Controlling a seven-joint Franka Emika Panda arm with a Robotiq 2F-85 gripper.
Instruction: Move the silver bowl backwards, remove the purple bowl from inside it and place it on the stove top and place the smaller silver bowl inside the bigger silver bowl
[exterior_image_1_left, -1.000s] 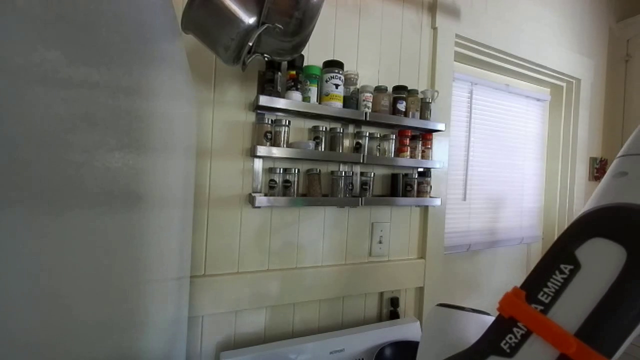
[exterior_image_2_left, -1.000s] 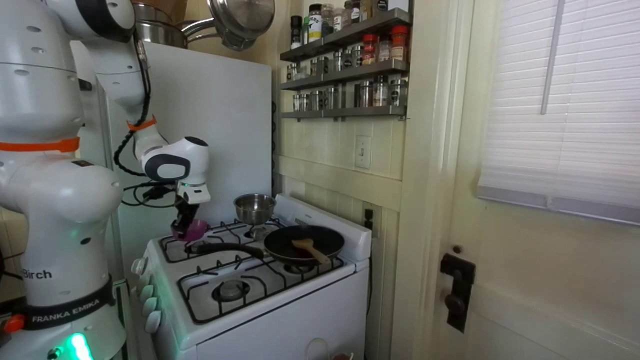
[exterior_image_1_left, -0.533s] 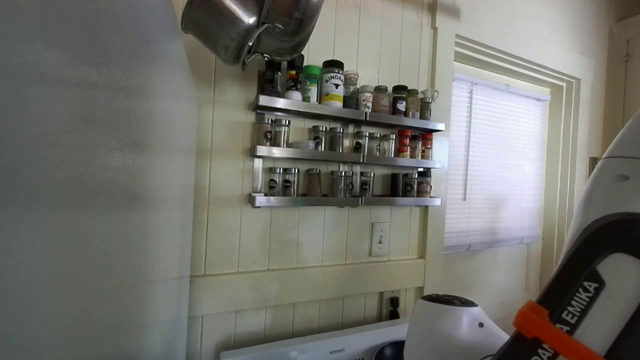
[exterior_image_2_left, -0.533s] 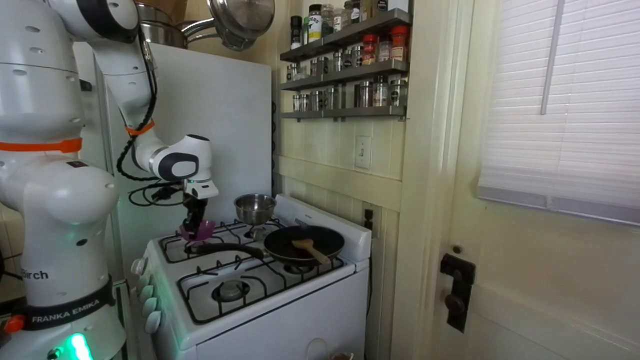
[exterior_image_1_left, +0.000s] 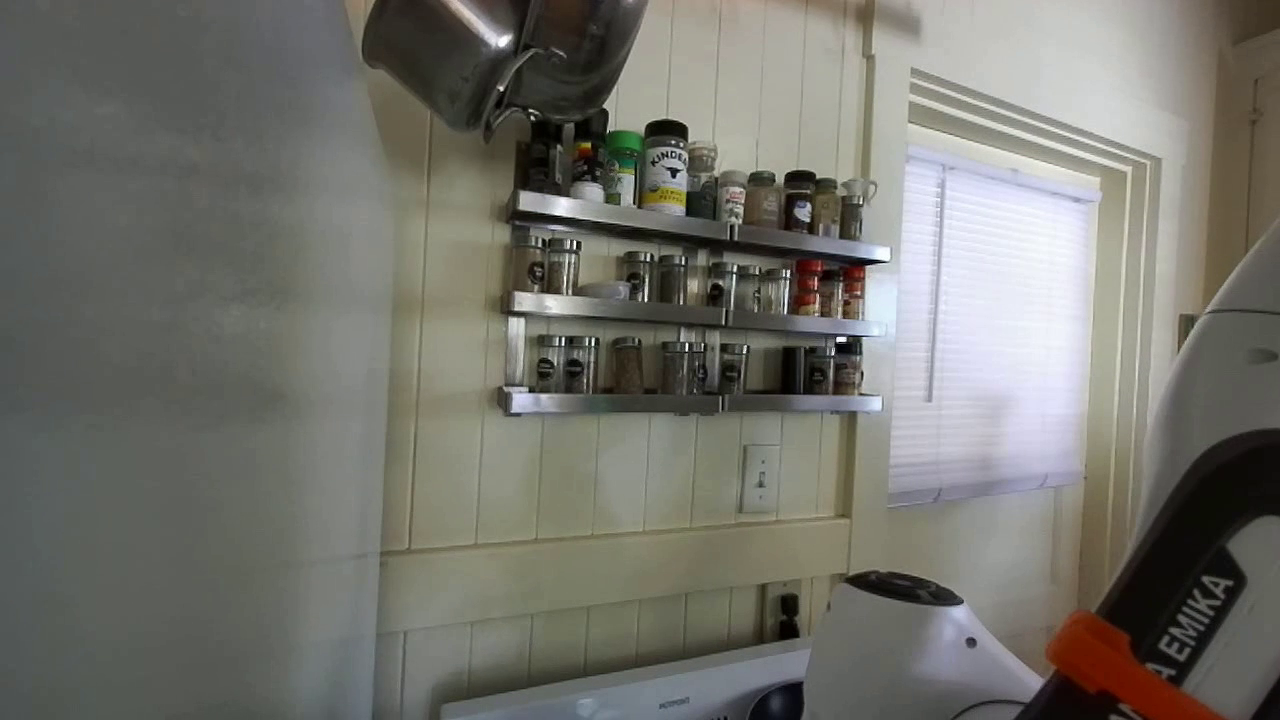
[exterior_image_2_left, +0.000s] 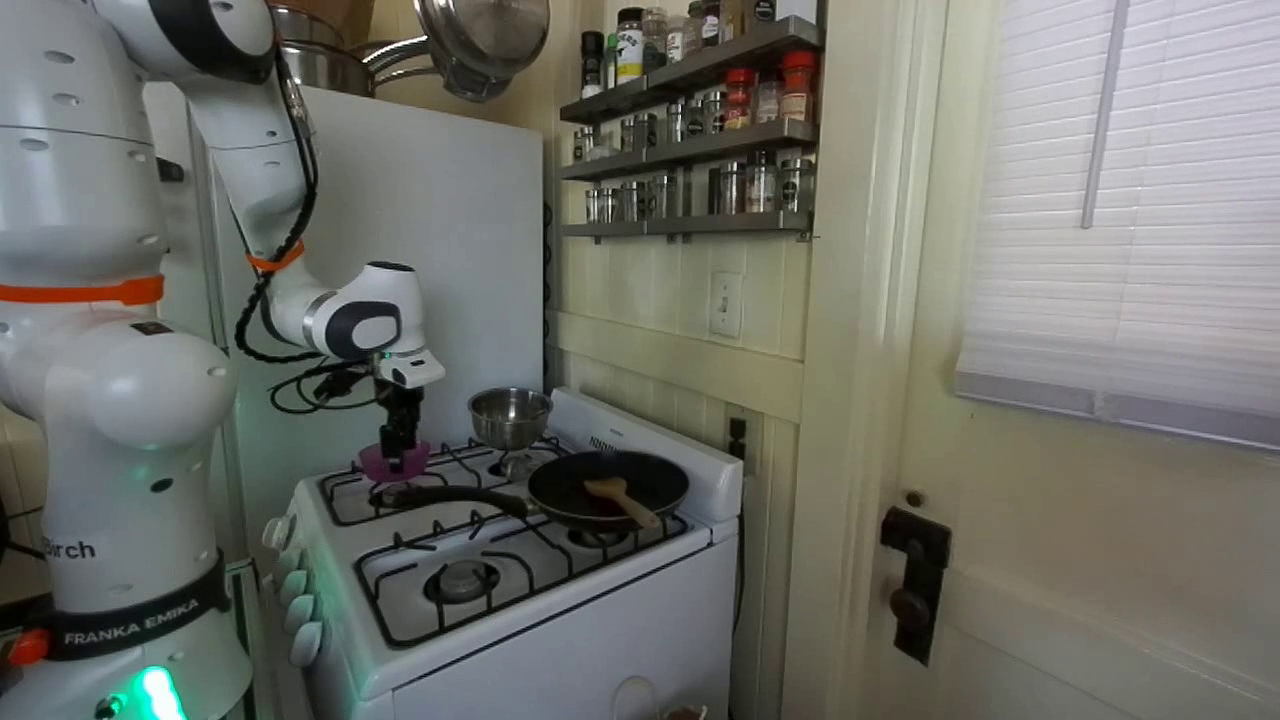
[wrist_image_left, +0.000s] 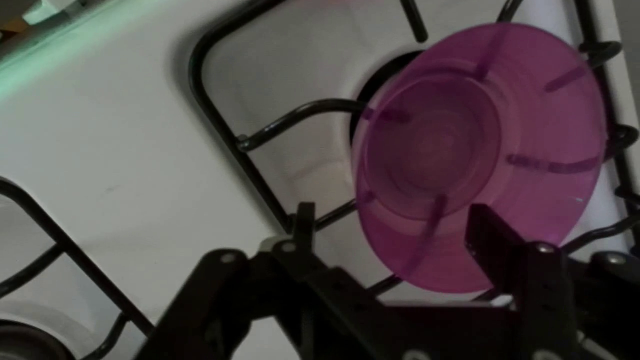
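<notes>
The end effector (wrist_image_left: 392, 212) is held with its fingers (wrist_image_left: 487, 232) spread apart, nothing seen clamped in them; in the wrist view the rim of the purple bowl (wrist_image_left: 475, 155) is seen between the tips, though contact cannot be confirmed. The bowl is set at one o'clock from the end effector, apparently upright on the grate (wrist_image_left: 327, 105) of the stove (wrist_image_left: 125, 160). In a sideways retreat, the rim could be snagged by the finger that overlaps it, and the bowl tipped or dragged off the bars. In an exterior view, the handle (exterior_image_2_left: 455, 494) of the frying pan (exterior_image_2_left: 610, 466) is placed at four o'clock from the bowl; by a low sweep it could be struck and the pan turned. The silver bowl (exterior_image_2_left: 510, 425) is perched at two o'clock; whether a smaller one is nested inside cannot be seen.
</notes>
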